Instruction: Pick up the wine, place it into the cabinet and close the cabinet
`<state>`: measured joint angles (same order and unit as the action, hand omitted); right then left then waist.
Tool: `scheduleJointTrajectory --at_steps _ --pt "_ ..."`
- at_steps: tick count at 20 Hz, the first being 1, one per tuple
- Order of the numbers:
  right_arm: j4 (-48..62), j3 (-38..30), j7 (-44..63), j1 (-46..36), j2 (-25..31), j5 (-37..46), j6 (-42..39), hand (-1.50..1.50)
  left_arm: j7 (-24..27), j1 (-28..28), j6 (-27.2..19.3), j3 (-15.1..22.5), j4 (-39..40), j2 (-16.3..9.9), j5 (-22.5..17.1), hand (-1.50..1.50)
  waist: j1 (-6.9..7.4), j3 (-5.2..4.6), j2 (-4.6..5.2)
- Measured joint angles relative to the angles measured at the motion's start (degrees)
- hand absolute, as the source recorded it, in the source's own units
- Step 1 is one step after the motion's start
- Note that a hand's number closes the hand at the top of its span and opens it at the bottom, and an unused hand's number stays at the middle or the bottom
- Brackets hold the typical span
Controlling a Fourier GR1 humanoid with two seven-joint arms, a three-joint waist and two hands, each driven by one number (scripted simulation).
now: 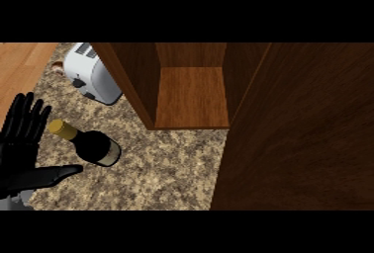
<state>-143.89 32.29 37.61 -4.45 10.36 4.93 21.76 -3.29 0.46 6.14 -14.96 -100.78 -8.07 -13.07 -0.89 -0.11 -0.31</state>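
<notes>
A dark wine bottle (pixel 93 144) with a gold-capped neck and a pale label stands on the speckled counter at the lower left. My left hand (pixel 21 148) shows at the left edge, open with fingers straight up and thumb stretched out below the bottle, not touching it. The wooden cabinet (pixel 191 96) is open, its shelf bare, just right of and behind the bottle. Its open door (pixel 306 133) fills the right side of the view. My right hand does not show.
A white toaster (pixel 91 74) sits on the counter behind the bottle, left of the cabinet. Wooden floor (pixel 22 64) lies past the counter's left edge. The granite counter (pixel 161 168) stretches between the bottle and the door.
</notes>
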Motion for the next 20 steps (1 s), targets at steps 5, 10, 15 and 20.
scheduleJointTrajectory --at_steps 5,10,15,20 --pt "0.1 1.04 0.44 -1.0 1.25 0.44 1.56 -1.5 6.01 3.32 2.25 -0.75 4.14 0.54 0.82 -1.5 0.01 0.0 -0.03" --pt "0.22 2.32 -0.22 -1.09 2.28 0.83 3.13 -1.5 11.51 3.52 4.05 -1.38 11.04 0.14 2.25 -1.5 -0.05 0.0 0.02" --pt "0.09 2.86 1.12 -2.3 3.18 1.22 4.84 -1.5 14.79 2.3 5.21 -2.06 17.25 -0.64 2.95 -1.5 -0.15 0.0 0.01" --pt "0.21 3.79 0.18 -2.17 4.07 1.44 6.02 -1.5 20.04 -0.08 5.57 -2.75 25.72 -1.06 4.46 -1.5 -0.22 0.01 0.06"
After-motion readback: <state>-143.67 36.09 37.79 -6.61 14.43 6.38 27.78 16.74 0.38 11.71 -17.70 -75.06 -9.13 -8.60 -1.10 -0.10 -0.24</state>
